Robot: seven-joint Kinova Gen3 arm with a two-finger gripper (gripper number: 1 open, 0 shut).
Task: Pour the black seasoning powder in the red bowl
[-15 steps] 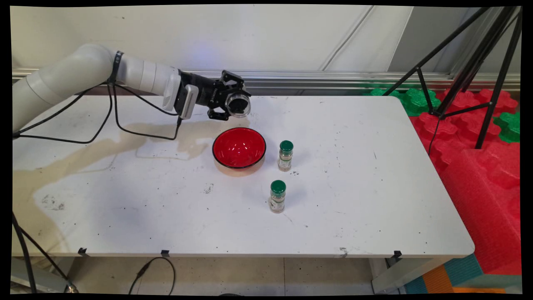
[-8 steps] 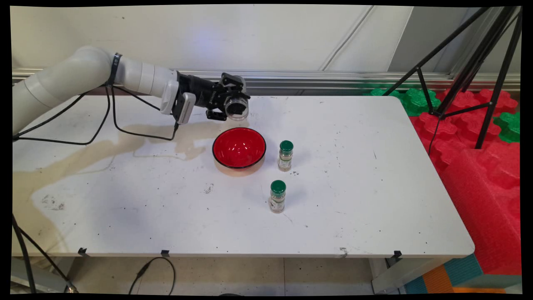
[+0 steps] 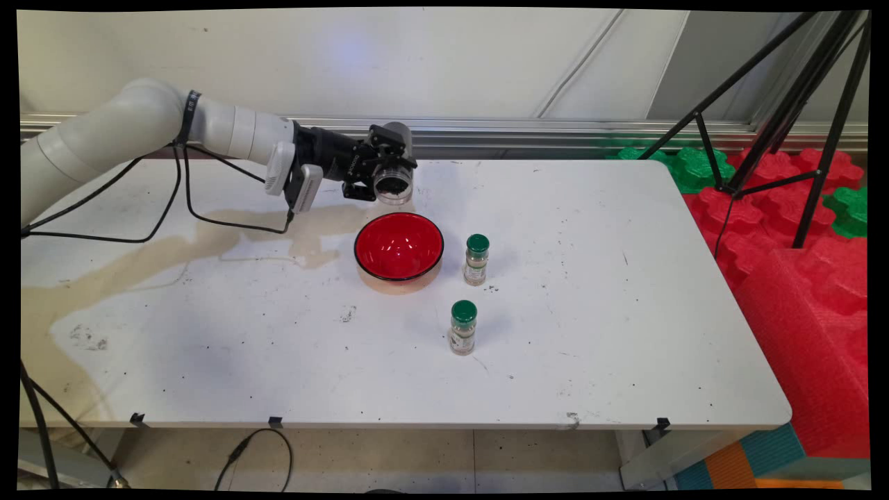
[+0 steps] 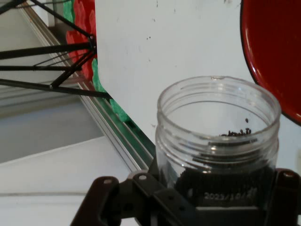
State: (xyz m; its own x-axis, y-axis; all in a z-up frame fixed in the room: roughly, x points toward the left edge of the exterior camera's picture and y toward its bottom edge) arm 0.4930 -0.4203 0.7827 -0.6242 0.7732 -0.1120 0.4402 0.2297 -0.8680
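My gripper (image 3: 389, 173) is shut on a clear open jar (image 3: 394, 182) with dark grains inside, held above the table's far side, just behind a red bowl (image 3: 399, 246). In the hand view the jar (image 4: 217, 136) fills the lower middle, open mouth facing away, dark grains low inside it, and the red bowl's rim (image 4: 263, 70) shows at the upper right. Two small spice bottles with green caps stand right of the bowl: one (image 3: 476, 259) beside it, the other (image 3: 462, 327) nearer the front.
The arm's brownish shadow (image 3: 208, 236) spreads over the white table's left part. Black cables (image 3: 180, 208) hang from the arm. A black tripod (image 3: 799, 104) and red and green foam blocks (image 3: 799, 229) stand to the table's right.
The wrist has turned, bringing the jar from mouth-forward toward a more upright pose, and the gripper has stayed almost in place behind the bowl. The bowl and the bottles have stayed put.
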